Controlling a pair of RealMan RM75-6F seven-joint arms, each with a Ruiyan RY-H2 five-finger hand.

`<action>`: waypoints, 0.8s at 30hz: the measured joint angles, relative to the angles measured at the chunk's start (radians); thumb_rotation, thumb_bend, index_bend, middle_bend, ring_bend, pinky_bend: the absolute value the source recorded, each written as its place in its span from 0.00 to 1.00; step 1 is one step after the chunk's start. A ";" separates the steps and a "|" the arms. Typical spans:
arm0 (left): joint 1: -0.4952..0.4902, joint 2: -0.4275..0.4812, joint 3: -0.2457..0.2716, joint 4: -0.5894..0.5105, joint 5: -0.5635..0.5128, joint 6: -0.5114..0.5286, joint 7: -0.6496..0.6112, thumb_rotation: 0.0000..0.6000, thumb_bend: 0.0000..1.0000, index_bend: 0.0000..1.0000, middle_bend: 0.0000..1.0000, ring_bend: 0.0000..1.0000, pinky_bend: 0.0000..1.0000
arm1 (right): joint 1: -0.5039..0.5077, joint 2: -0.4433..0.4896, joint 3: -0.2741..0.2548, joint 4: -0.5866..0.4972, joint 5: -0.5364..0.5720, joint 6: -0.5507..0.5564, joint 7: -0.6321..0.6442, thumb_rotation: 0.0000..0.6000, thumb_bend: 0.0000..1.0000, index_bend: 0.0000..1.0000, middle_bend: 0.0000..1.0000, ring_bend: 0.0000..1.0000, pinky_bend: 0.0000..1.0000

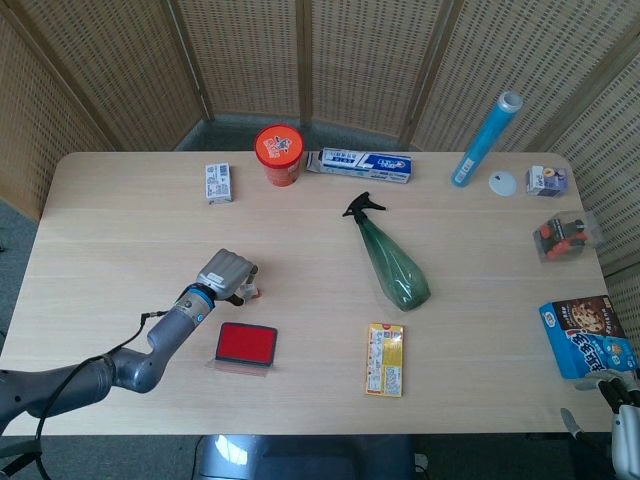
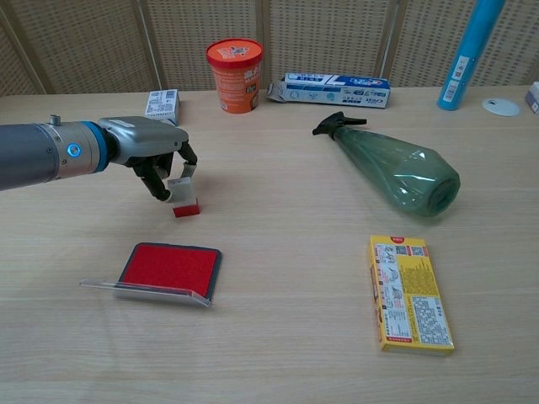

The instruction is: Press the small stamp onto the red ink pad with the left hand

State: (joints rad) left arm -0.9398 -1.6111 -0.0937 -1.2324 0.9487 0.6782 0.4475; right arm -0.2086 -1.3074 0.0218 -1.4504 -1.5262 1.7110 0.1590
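Observation:
The small stamp (image 2: 184,199), with a white handle and a red base, stands on the table, slightly tilted. It is just above the red ink pad (image 2: 170,267) in the chest view. My left hand (image 2: 154,151) reaches in from the left and pinches the stamp's white handle between thumb and fingers (image 2: 190,167). In the head view my left hand (image 1: 226,274) covers most of the stamp (image 1: 252,294), and the ink pad (image 1: 246,343) lies just below it. Only the top of my right hand (image 1: 624,432) shows at the bottom right corner, and its fingers are in view.
The ink pad's clear lid (image 2: 139,291) lies open toward the front edge. A green spray bottle (image 2: 396,172) and a yellow packet (image 2: 409,293) lie to the right. An orange cup (image 2: 235,74), a small box (image 2: 163,102) and a toothpaste box (image 2: 335,89) stand at the back.

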 measured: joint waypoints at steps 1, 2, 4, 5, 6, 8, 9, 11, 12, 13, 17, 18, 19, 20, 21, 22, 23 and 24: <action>-0.001 -0.001 0.001 0.002 -0.003 -0.002 -0.001 0.86 0.37 0.55 1.00 1.00 1.00 | -0.001 0.000 0.001 0.001 0.000 0.001 0.001 0.98 0.24 0.45 0.36 0.23 0.06; -0.002 -0.002 0.001 0.003 -0.005 -0.003 -0.001 0.86 0.37 0.56 1.00 1.00 1.00 | -0.001 0.001 0.001 0.001 0.001 0.001 0.001 0.99 0.24 0.45 0.36 0.23 0.06; -0.004 -0.004 0.001 0.005 -0.007 -0.003 -0.004 0.87 0.38 0.58 1.00 1.00 1.00 | -0.001 0.001 0.002 0.000 0.000 0.002 0.000 0.99 0.24 0.45 0.36 0.24 0.06; -0.004 -0.003 0.001 0.005 -0.008 -0.004 -0.006 0.87 0.38 0.58 1.00 1.00 1.00 | -0.001 0.002 0.002 0.000 0.000 0.002 0.000 0.99 0.24 0.45 0.36 0.24 0.06; -0.004 -0.003 0.001 0.006 -0.009 -0.004 -0.008 0.88 0.39 0.59 1.00 1.00 1.00 | -0.001 0.002 0.002 0.000 0.000 0.002 0.000 0.99 0.24 0.45 0.36 0.24 0.06; -0.005 -0.003 0.000 0.005 -0.010 -0.006 -0.015 0.87 0.39 0.61 1.00 1.00 1.00 | -0.001 0.001 0.004 0.000 0.000 0.003 0.000 0.99 0.24 0.45 0.36 0.24 0.06; -0.004 -0.003 -0.001 0.005 -0.010 -0.006 -0.019 0.87 0.40 0.61 1.00 1.00 1.00 | -0.001 0.001 0.004 0.000 0.000 0.002 0.000 0.99 0.24 0.45 0.36 0.24 0.06; -0.004 -0.002 -0.001 0.005 -0.007 -0.006 -0.027 0.87 0.40 0.62 1.00 1.00 1.00 | -0.001 0.000 0.004 0.001 0.000 0.001 0.000 0.99 0.24 0.45 0.36 0.24 0.06; -0.004 -0.001 -0.001 0.004 -0.005 -0.006 -0.030 0.87 0.40 0.62 1.00 1.00 1.00 | -0.002 0.000 0.004 0.002 0.000 0.001 0.000 0.99 0.24 0.45 0.37 0.24 0.06; -0.003 0.001 -0.001 0.003 -0.003 -0.006 -0.035 0.87 0.40 0.63 1.00 1.00 1.00 | -0.002 -0.001 0.004 0.002 0.000 0.001 0.001 0.99 0.24 0.45 0.37 0.24 0.06; 0.001 0.015 -0.006 -0.014 0.005 0.001 -0.056 0.87 0.40 0.63 1.00 1.00 1.00 | -0.001 -0.001 0.005 0.002 -0.002 0.002 0.002 0.98 0.24 0.45 0.37 0.24 0.06; 0.002 0.020 -0.008 -0.020 0.008 0.004 -0.062 0.87 0.40 0.63 1.00 1.00 1.00 | -0.001 -0.001 0.006 0.002 -0.003 0.003 0.002 0.98 0.24 0.45 0.37 0.24 0.06; 0.005 0.029 -0.011 -0.031 0.013 0.007 -0.070 0.88 0.40 0.63 1.00 1.00 1.00 | -0.001 -0.001 0.006 0.003 -0.004 0.003 0.003 0.98 0.24 0.45 0.37 0.24 0.06; 0.007 0.037 -0.012 -0.041 0.019 0.010 -0.076 0.87 0.40 0.63 1.00 1.00 1.00 | -0.001 -0.002 0.006 0.003 -0.004 0.003 0.003 0.98 0.24 0.45 0.37 0.24 0.06; 0.009 0.046 -0.013 -0.053 0.026 0.014 -0.082 0.87 0.40 0.63 1.00 1.00 1.00 | 0.000 -0.002 0.006 0.004 -0.005 0.002 0.003 0.98 0.24 0.45 0.37 0.24 0.06; 0.012 0.059 -0.014 -0.070 0.037 0.019 -0.089 0.87 0.40 0.63 1.00 1.00 1.00 | 0.000 -0.003 0.005 0.004 -0.006 0.000 0.004 0.98 0.24 0.45 0.37 0.24 0.06; 0.015 0.069 -0.015 -0.084 0.046 0.024 -0.094 0.87 0.40 0.63 1.00 1.00 1.00 | 0.001 -0.004 0.005 0.005 -0.006 0.000 0.004 0.99 0.24 0.45 0.37 0.24 0.06; 0.018 0.079 -0.015 -0.099 0.057 0.030 -0.100 0.88 0.40 0.63 1.00 1.00 1.00 | 0.002 -0.005 0.005 0.005 -0.007 -0.002 0.005 0.98 0.24 0.45 0.37 0.24 0.06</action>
State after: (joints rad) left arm -0.9222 -1.5321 -0.1085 -1.3314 1.0056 0.7082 0.3477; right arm -0.2069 -1.3127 0.0267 -1.4451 -1.5332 1.7094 0.1636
